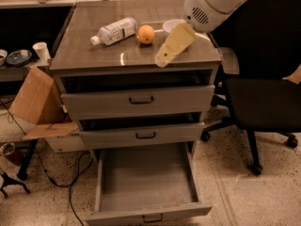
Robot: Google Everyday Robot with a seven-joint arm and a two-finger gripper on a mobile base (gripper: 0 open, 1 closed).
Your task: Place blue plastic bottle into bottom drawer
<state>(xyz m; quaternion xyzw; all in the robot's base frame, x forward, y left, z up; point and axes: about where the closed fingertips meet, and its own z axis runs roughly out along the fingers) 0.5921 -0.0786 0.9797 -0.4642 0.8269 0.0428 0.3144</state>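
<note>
Gripper (pixel 173 46), upper right, hovers above cabinet top (pixel 94 55), empty; its opening cannot be told. Best to grasp the blue plastic bottle (pixel 114 31) across its lying body, clear of the adjacent orange (pixel 146 34); bottom drawer (pixel 146 180) stands open.

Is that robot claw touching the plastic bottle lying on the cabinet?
Apart. The camera view shows the gripper over the front right of the cabinet top, while the blue plastic bottle lies farther left, with the orange and bare surface between them.
</note>
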